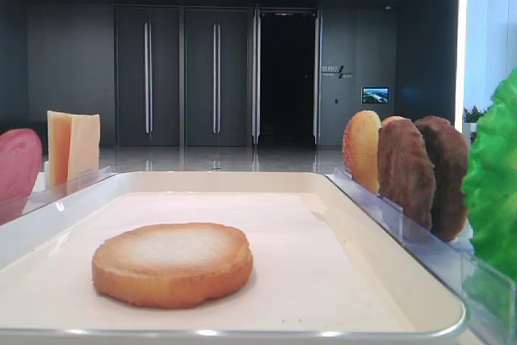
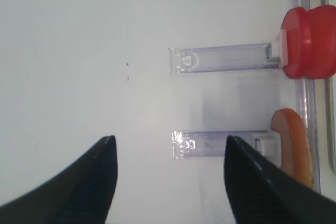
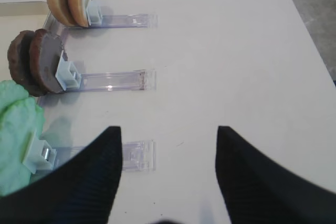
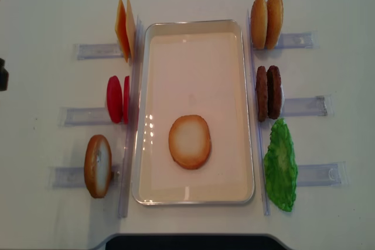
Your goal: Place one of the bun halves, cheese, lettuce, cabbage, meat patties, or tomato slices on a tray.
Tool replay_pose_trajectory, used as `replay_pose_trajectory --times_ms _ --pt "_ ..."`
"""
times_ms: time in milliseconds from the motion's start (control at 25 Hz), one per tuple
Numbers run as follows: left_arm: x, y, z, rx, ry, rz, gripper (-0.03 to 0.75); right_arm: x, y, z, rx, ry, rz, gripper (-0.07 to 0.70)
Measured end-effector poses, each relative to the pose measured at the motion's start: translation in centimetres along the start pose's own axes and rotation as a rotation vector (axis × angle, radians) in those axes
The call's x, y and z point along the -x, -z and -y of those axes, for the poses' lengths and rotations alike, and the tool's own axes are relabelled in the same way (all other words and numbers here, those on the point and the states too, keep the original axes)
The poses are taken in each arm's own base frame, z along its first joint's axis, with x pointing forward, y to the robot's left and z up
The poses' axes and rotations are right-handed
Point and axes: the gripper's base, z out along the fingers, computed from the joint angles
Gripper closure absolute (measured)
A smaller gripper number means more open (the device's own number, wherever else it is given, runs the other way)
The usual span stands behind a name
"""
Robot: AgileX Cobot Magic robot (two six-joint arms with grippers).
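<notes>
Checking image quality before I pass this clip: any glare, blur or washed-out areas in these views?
Overhead view: window glare on the tray floor beside the bun half. Low front view: bright rim reflections, lettuce soft at the edge. Left wrist view: tabletop washed out, left end effector blurred, open. Right wrist view: right end effector blurred, open; patties reasonably sharp.

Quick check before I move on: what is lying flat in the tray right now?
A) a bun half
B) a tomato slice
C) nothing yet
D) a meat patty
A: a single bun half lies flat, pale face up, on the tray; the meat patties and tomato slices stand in their holders beside it.
</notes>
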Motion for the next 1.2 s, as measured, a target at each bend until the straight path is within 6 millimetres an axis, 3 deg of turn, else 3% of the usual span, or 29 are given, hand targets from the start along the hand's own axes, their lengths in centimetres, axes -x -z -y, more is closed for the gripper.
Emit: replay_pose_trajectory --times_ms 280,440,920,1200 --pt "-4.6 6.4 -0.5 0.010 0.032 0.252 0.231 0.0 0.0 0.0 0.000 0.000 0.000 0.223" --pt "-8.1 8.1 -0.4 0.005 0.046 0.350 0.231 0.0 0.0 0.0 0.000 0.000 0.000 0.223" --pt "-18.0 5.8 1.1 -0.028 0.067 0.490 0.231 0.0 0.0 0.0 0.000 0.000 0.000 0.223" --pt "-20.8 4.5 2.0 -0.085 0.091 0.581 0.231 0.0 0.0 0.0 0.000 0.000 0.000 0.223"
